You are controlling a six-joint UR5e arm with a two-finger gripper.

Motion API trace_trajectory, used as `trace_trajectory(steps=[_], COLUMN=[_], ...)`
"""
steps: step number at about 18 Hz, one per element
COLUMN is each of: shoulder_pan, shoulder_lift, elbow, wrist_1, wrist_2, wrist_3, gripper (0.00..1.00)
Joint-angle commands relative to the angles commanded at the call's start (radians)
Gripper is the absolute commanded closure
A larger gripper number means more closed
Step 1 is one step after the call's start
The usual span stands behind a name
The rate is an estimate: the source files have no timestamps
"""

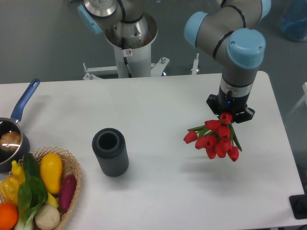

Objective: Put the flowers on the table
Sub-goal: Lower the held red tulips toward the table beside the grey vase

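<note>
The flowers are a small bunch of red tulips with green stems, hanging at the right of the view above the white table. Their buds point down and to the left, and a faint shadow lies on the table below them. My gripper points straight down and is shut on the stem end of the flowers. The fingertips are hidden behind the bunch and the gripper body.
A dark grey ribbed cylinder vase stands left of centre. A wicker basket of vegetables sits at the front left corner. A pot with a blue handle is at the left edge. The robot base stands behind the table.
</note>
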Motion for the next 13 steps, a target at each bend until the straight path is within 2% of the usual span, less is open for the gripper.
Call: trace_trajectory(steps=[6, 8, 10, 13], shoulder_pan=[-0.006, -0.046, -0.061, -0.064], shoulder_lift=[-0.032, -0.044, -0.066, -0.066], elbow=[0.005, 0.002, 0.002, -0.006], wrist_1=[0.002, 0.003, 0.011, 0.017], wrist_2=[0.000, -0.003, -0.003, -0.011], wrist_3=[-0.017, -0.041, -0.043, -0.040], gripper=[1.00, 1.00, 0.83, 0.42])
